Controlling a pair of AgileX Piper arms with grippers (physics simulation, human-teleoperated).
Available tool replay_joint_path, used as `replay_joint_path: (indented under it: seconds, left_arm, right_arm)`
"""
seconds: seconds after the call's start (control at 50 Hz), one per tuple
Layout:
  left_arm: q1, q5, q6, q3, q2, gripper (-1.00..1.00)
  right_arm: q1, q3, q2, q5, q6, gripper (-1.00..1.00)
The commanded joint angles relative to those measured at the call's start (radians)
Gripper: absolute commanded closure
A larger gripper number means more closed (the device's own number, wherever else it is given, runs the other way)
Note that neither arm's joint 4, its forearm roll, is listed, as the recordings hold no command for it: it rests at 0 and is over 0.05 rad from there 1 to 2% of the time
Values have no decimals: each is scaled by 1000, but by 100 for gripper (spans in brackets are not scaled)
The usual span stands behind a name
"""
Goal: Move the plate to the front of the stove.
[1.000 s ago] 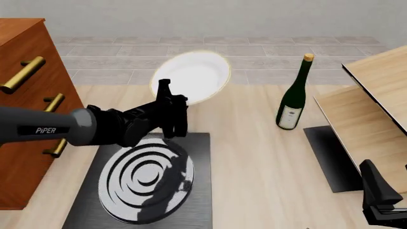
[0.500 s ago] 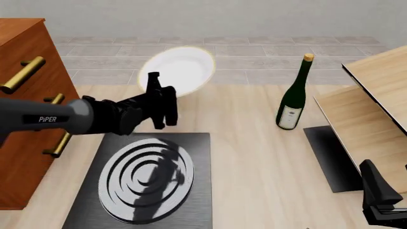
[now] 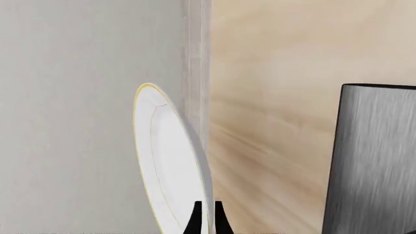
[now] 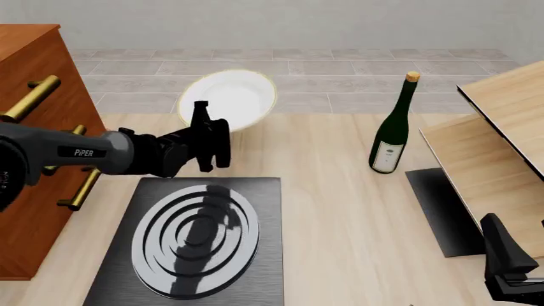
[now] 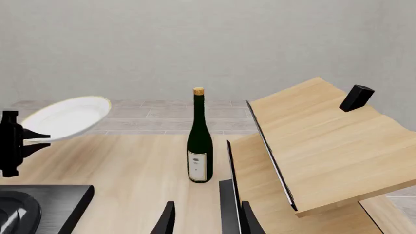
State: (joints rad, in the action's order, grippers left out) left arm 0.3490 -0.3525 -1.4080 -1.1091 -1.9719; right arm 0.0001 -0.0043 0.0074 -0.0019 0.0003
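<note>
White plate [image 4: 228, 97] held tilted beyond ringed stove [image 4: 197, 239].

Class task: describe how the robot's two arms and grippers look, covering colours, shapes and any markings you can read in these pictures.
The left arm is a smooth dark grey tube marked "PiPER" in white letters. It ends in a bulkier black wrist and a black left gripper with flat, narrow fingers. Of the right arm, only the right gripper shows: black, angular and blocky, with thin dark fingers. No cables are visible.

The left gripper [image 4: 208, 137] reached forward from an outstretched, near-level arm, its jaws pinched tight on the plate [image 4: 228, 97] rim just ahead. The right gripper [image 4: 510, 268] sat low, fingers slightly parted.
</note>
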Motion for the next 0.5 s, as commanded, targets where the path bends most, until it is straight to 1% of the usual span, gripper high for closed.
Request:
replay_joint_path:
  seconds: [0.02, 0.12, 0.14, 0.16, 0.24, 0.26, 0.3, 0.38, 0.4, 0.44, 0.5]
  left_arm:
    - [13, 5, 3, 2, 26, 100]
    - [13, 5, 3, 2, 26, 100]
    - [22, 38, 32, -30, 20, 100]
    - [22, 38, 32, -30, 20, 100]
    - [15, 106, 31, -54, 23, 100]
    - [15, 106, 31, -55, 23, 100]
    - [26, 140, 35, -75, 19, 100]
    - [7, 172, 24, -72, 24, 100]
    - [12, 201, 30, -78, 27, 100]
    - [-13, 204, 9, -50, 40, 100]
    - [-13, 224, 11, -45, 52, 100]
  right_arm:
    - [0, 0, 0, 0, 0, -100]
    - [0, 0, 0, 0, 0, -100]
    - [0, 0, 0, 0, 0, -100]
    - [0, 0, 0, 0, 0, -100]
    - [-1, 0, 0, 0, 0, -100]
    - [-1, 0, 0, 0, 0, -100]
    - [-1, 0, 0, 0, 0, -100]
    - [0, 0, 0, 0, 0, -100]
    - [0, 0, 0, 0, 0, -100]
    - [0, 0, 0, 0, 0, -100]
    - [0, 0, 0, 0, 0, -100]
